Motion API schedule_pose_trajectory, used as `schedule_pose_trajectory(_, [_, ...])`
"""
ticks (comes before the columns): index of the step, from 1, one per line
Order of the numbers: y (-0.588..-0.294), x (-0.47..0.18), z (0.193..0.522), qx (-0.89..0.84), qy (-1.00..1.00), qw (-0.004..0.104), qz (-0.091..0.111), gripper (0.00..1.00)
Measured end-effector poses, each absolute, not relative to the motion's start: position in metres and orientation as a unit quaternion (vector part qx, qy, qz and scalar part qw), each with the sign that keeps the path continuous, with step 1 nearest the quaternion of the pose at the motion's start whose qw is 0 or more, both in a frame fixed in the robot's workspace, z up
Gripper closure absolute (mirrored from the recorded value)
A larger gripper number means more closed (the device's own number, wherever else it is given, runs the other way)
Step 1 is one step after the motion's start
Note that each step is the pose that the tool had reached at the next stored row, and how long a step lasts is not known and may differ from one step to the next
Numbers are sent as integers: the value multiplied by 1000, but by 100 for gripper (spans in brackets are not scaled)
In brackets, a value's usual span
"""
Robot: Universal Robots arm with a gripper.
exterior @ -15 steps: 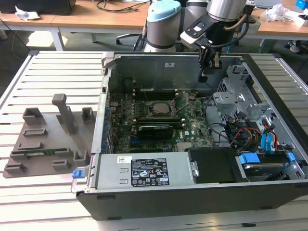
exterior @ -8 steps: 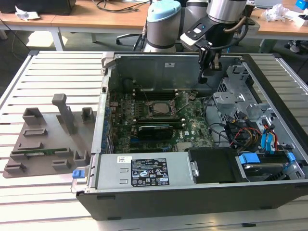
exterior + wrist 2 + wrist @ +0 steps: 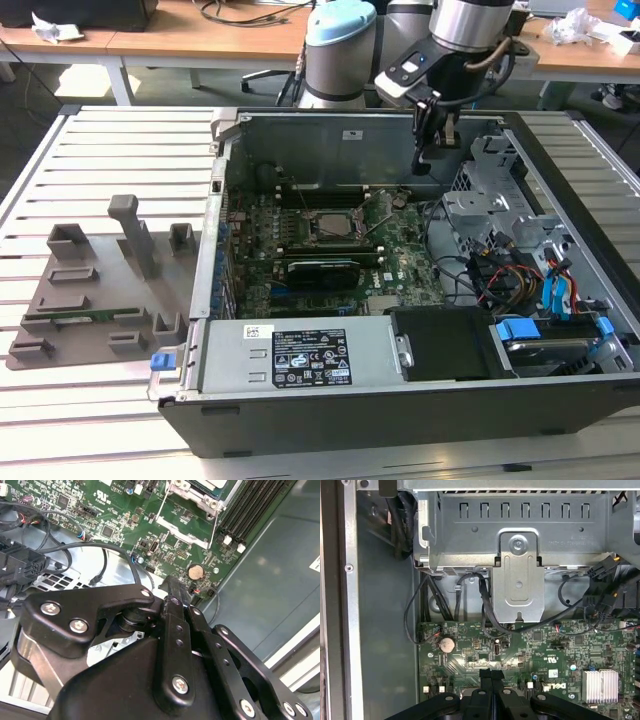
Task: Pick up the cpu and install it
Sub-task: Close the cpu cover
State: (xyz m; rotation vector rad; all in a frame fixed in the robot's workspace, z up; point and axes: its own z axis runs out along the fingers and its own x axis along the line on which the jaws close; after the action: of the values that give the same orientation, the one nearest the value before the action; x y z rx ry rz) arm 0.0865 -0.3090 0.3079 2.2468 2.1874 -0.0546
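Note:
A small silver-grey square, the cpu (image 3: 324,228), lies flat inside the dark socket frame in the middle of the green motherboard (image 3: 400,265). Its pale edge shows in the second wrist view, cpu (image 3: 207,484), beside an open metal load frame (image 3: 186,524). My gripper (image 3: 426,163) hangs over the board's back corner on the exterior view's right, well away from the socket and above the board. In both wrist views its black fingers are pressed together with nothing between them, gripper (image 3: 491,674) and gripper (image 3: 173,584), over a coin battery (image 3: 446,644).
The open computer case (image 3: 230,180) holds a drive cage (image 3: 520,570), loose black cables (image 3: 470,275) and a power supply (image 3: 300,355) at the front. A grey fixture (image 3: 90,290) with a green memory stick (image 3: 75,318) lies on the slatted table at the exterior view's left.

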Motion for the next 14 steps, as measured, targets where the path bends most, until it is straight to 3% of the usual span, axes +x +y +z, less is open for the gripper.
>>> schedule_pose_trajectory(14, [-309,88,297,716,697,3,-17,89])
